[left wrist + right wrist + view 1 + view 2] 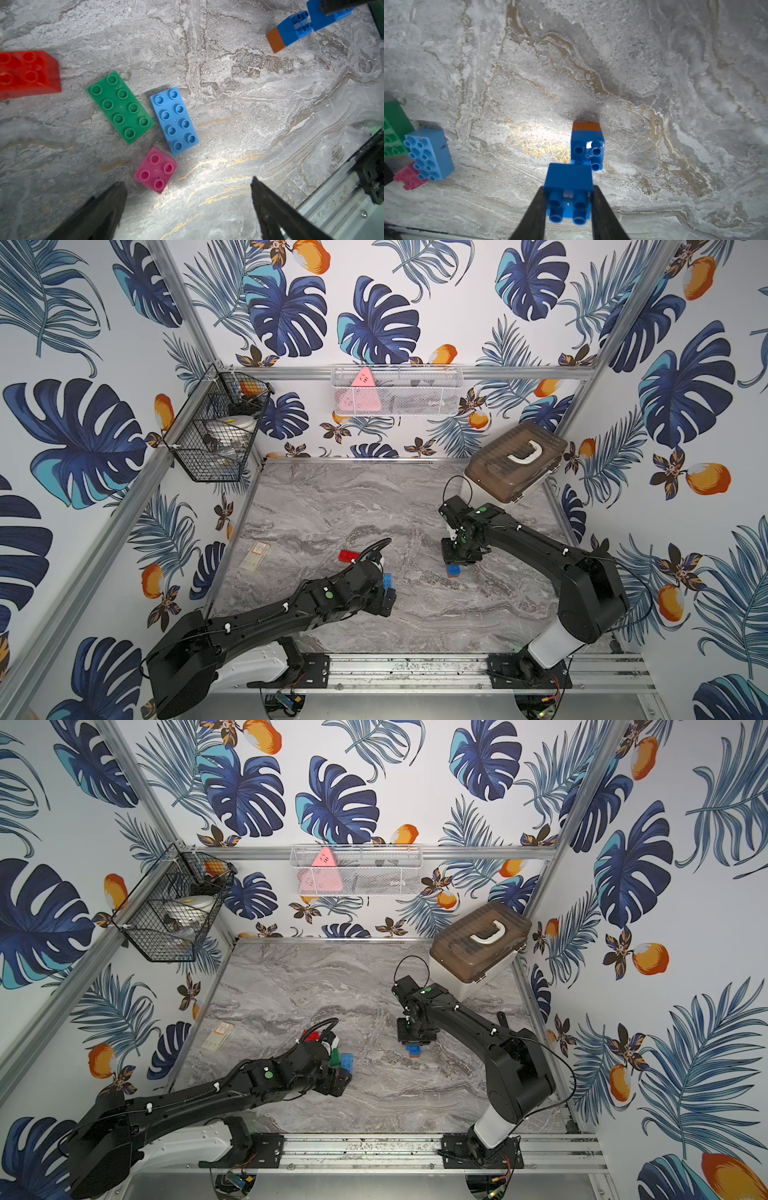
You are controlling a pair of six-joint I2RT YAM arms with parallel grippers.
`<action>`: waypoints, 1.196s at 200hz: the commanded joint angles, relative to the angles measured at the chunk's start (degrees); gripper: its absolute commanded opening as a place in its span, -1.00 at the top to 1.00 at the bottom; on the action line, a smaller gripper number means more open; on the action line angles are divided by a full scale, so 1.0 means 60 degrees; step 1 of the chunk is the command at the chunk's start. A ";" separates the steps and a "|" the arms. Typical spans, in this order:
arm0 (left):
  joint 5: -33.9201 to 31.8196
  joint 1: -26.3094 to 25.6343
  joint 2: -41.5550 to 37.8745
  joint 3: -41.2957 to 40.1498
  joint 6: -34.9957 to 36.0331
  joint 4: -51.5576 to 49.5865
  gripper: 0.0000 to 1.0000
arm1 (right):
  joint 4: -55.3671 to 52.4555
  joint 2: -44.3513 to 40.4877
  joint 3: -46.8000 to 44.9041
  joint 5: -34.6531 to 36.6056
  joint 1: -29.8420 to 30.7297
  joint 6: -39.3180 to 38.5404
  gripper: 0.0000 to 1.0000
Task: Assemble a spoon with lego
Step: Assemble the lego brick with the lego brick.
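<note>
Right jaws: pinched on a blue square brick, one jaw on each side face, studs facing the wrist camera.

The brick hangs just above the spoon stem. The stem is a blue square brick seated on an orange brick, standing studs-up on the marbled worktop. In the right wrist view the held brick overlaps one corner of the stem's studded top, offset and not squared over it. I cannot tell whether the two touch.

Left jaws: spread wide, holding nothing. The pink square brick lies on the worktop just ahead of the jaw tips, nearer one tip than the other. Beyond it lie the light blue long brick and the green long brick, side by side and nearly touching. The red brick lies apart past the green one. All four are studs up.

Right arm: reaches in from its base at the near rail, wrist bent so the jaws point down at the worktop. The stem shows just below the jaws in both top views.

Left arm: stretched low over the worktop, its wrist above the loose bricks and well apart from the stem.
</note>
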 commanded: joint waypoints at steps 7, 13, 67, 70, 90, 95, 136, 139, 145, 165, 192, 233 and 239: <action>-0.0005 -0.0064 0.0126 0.0142 0.0079 0.0255 -0.98 | -0.0027 0.0013 -0.0097 -0.0113 -0.0077 -0.0287 0.47; -0.0006 -0.0064 0.0150 0.0137 0.0079 0.0261 -0.98 | -0.0025 0.0019 -0.0123 -0.0089 -0.0091 -0.0279 0.47; -0.0042 -0.0094 0.0223 0.0181 0.0087 0.0246 -0.98 | 0.0060 0.0069 -0.0248 -0.0094 -0.0132 -0.0338 0.47; -0.0049 -0.0094 0.0222 0.0185 0.0080 0.0244 -0.98 | 0.0060 0.0070 -0.0250 -0.0094 -0.0134 -0.0343 0.47; -0.0065 -0.0109 0.0177 0.0148 0.0083 0.0244 -0.98 | 0.0068 0.0153 -0.0183 -0.0108 -0.0135 -0.0394 0.47; -0.0078 -0.0116 0.0168 0.0148 0.0065 0.0244 -0.98 | 0.0064 0.0169 -0.0174 -0.0106 -0.0135 -0.0408 0.47; -0.0093 -0.0117 0.0169 0.0141 0.0057 0.0229 -0.98 | 0.0135 0.0247 -0.0203 -0.0068 -0.0135 -0.0467 0.47; -0.0093 -0.0109 0.0177 0.0134 0.0052 0.0229 -0.98 | 0.0138 0.0246 -0.0206 -0.0053 -0.0146 -0.0467 0.47; -0.0093 -0.0112 0.0179 0.0148 0.0064 0.0244 -0.98 | 0.0148 0.0259 -0.0203 -0.0045 -0.0150 -0.0475 0.47; -0.0079 -0.0112 0.0205 0.0161 0.0069 0.0237 -0.98 | 0.0160 0.0310 -0.0148 -0.0021 -0.0164 -0.0504 0.47; -0.0090 -0.0119 0.0223 0.0163 0.0050 0.0244 -0.98 | 0.0220 0.0389 -0.0136 -0.0045 -0.0187 -0.0526 0.47; -0.0108 -0.0114 0.0209 0.0170 0.0051 0.0231 -0.98 | 0.0267 0.0500 -0.0123 -0.0051 -0.0223 -0.0568 0.47; -0.0108 -0.0110 0.0209 0.0195 0.0052 0.0215 -0.98 | 0.0280 0.0519 -0.0147 -0.0036 -0.0236 -0.0570 0.47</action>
